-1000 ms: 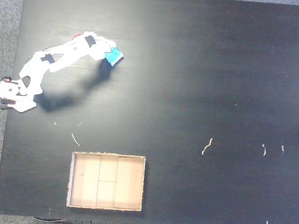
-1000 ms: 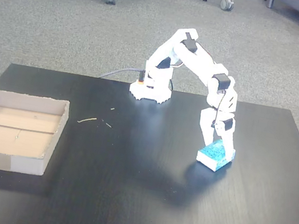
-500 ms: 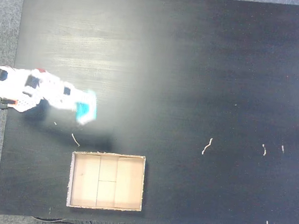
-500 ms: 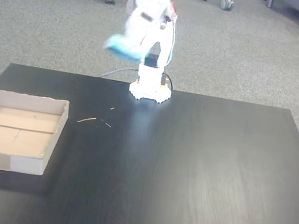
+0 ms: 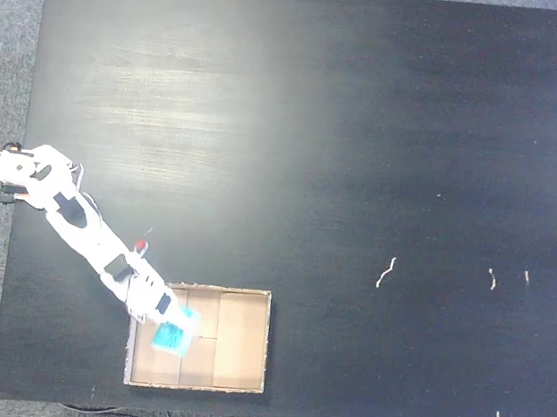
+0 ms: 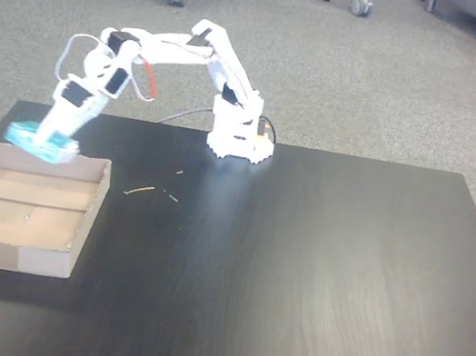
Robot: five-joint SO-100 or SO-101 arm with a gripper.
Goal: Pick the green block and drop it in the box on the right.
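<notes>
A: Status, L to R, side-on fixed view?

B: Far L: box, cardboard tray, floor bare. Above its rear wall: gripper clamped on green block, block held clear of the floor, tilted slightly. Arm reaching L from base at table rear edge. R of box: few light scraps on tabletop.

A: Confirm from the top-down fixed view.

B: Base at L table edge. Gripper over box near its upper-L corner; green block inside box outline. More scraps well R of box.

A: Handling props of block?

B: Judged only: light, small, looks spongy/textured, so prob. grippy, not fragile. Flat shape; best held across the narrow sides, as appears now. Exact finger contact too small to resolve.

A: Step / risk?

B: Carry appears done; release pending. Block sits near wall, not box ctr. Risk: bounce or tip onto rim if dropped here. Advise shifting further inward, then opening.
</notes>
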